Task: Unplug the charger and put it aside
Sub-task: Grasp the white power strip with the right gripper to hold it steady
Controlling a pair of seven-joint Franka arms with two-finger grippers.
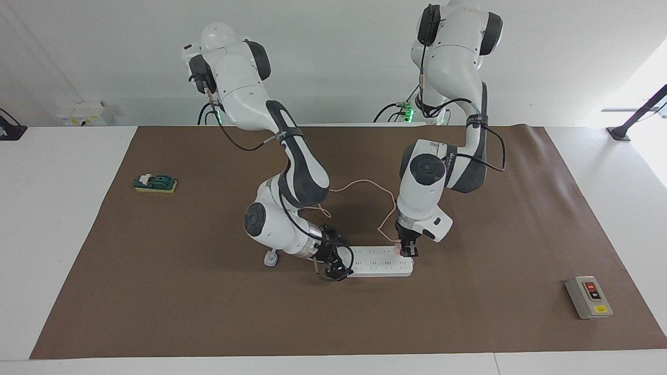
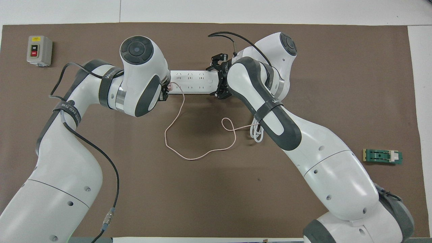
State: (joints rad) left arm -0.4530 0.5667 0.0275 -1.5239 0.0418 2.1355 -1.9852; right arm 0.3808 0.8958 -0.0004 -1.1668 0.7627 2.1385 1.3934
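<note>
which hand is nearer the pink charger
Left. The left hand is shut on the charger, which is plugged in at one end of the power strip. The right hand is at the strip's other end.

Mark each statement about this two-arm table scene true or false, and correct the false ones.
1. The left gripper is shut on the charger. True.
2. The charger lies loose, away from the power strip. False: it sits at the strip's end.
3. The right gripper is at the strip's other end. True.
4. The grey switch box sits on the strip. False: it stands apart, toward the left arm's end.
5. The pink cable is coiled on the green block. False: it loops on the mat.
</note>
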